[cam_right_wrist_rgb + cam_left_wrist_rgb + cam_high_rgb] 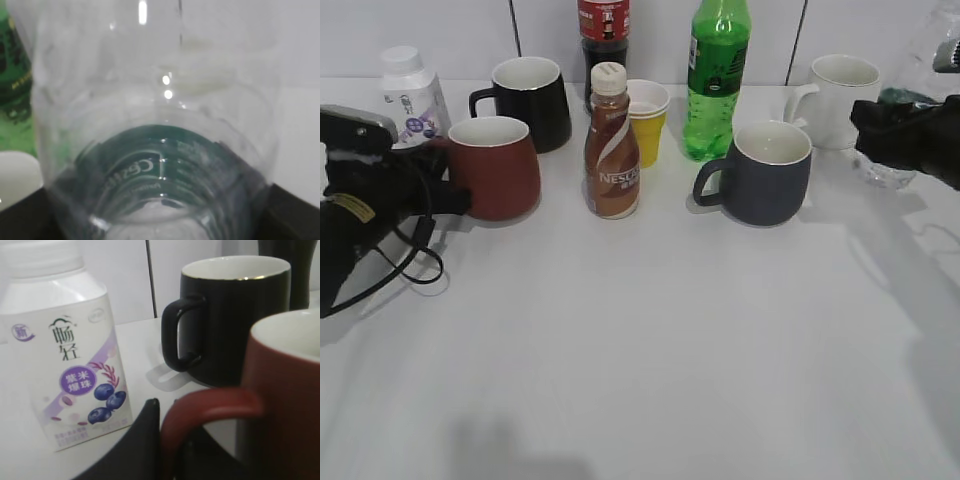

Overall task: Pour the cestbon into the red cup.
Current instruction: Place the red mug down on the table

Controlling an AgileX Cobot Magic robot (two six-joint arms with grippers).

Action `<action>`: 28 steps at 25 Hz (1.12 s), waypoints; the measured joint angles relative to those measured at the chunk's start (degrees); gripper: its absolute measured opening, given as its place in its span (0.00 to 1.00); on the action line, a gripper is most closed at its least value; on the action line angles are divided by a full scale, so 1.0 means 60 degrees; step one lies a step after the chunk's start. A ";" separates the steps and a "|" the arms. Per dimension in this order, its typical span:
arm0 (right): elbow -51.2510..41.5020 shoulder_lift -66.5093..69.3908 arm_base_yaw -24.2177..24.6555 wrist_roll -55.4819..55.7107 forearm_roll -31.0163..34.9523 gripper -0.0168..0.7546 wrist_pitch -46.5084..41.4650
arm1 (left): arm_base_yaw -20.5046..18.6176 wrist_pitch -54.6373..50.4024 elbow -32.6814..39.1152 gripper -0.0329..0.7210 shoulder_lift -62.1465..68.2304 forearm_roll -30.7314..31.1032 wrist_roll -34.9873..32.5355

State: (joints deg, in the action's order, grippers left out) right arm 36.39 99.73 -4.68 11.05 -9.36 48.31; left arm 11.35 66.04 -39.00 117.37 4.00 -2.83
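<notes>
The red cup (495, 165) stands at the left of the white table, white inside, its loop handle (210, 410) toward my left gripper. My left gripper (445, 195) is shut on that handle; in the left wrist view its dark fingers (165, 440) sit on both sides of the handle. The cestbon (155, 150), a clear ribbed bottle with a dark green label, fills the right wrist view. My right gripper (880, 135) is shut on it at the far right edge, where the clear bottle (920, 60) shows above the gripper.
A black mug (530, 100) and a white yogurt bottle (410, 95) stand behind the red cup. A brown Nescafe bottle (611, 145), yellow paper cup (647, 115), cola bottle (603, 30), green soda bottle (717, 75), navy-grey mug (765, 172) and white mug (840, 98) stand across the back.
</notes>
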 joint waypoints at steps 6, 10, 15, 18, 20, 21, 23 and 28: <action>0.0000 0.0000 0.0000 -0.0018 0.0011 0.64 0.0545 | 0.0000 0.0331 -0.0084 0.10 0.0231 0.0006 0.0037; 0.0000 0.0000 0.0000 -0.0018 0.0011 0.64 0.0554 | 0.0000 0.0377 -0.0034 0.10 0.0242 0.0006 0.0045; 0.0000 0.0000 0.0000 -0.0023 0.0011 0.64 0.0563 | 0.0000 0.0552 0.0531 0.15 0.0121 0.0042 0.0091; 0.0000 0.0000 0.0000 -0.0031 0.0011 0.64 0.0563 | 0.0000 0.0542 0.0808 0.21 -0.0099 0.0065 0.0091; 0.0000 0.0007 0.0000 -0.0031 -0.0042 0.64 0.0572 | 0.0000 0.0542 0.0851 0.25 -0.0171 0.0087 0.0091; 0.0000 0.0007 0.0000 -0.0031 -0.0082 0.64 0.0572 | 0.0000 0.0542 0.0851 0.28 -0.0177 0.0105 0.0091; 0.0000 0.0007 0.0000 -0.0031 -0.0186 0.64 0.0572 | 0.0000 0.0542 0.0851 0.35 -0.0185 0.0259 0.0091; 0.0000 0.0007 0.0000 -0.0031 -0.0329 0.64 0.0572 | 0.0000 0.0551 0.1027 0.45 -0.0211 0.0449 0.0091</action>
State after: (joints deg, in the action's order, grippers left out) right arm 36.39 99.77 -4.68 10.86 -11.34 51.75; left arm 11.35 69.35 -32.84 116.11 6.69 -2.28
